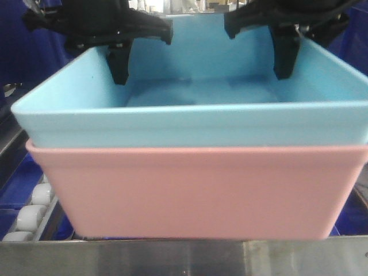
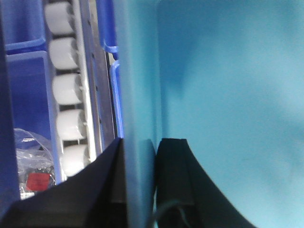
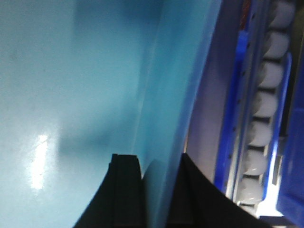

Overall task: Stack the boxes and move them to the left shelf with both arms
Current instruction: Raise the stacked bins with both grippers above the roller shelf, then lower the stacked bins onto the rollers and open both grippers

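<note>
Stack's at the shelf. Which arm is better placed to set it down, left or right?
Neither alone: left gripper and right gripper each clamp a side wall of the blue tub, nested in the pink tub above the steel rail. Lower together.

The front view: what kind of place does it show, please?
Probably a warehouse or factory picking station. The nested cyan box and pink box sit at a steel rail, white rollers run along a rack lane, and dark blue bins stand alongside.
</note>
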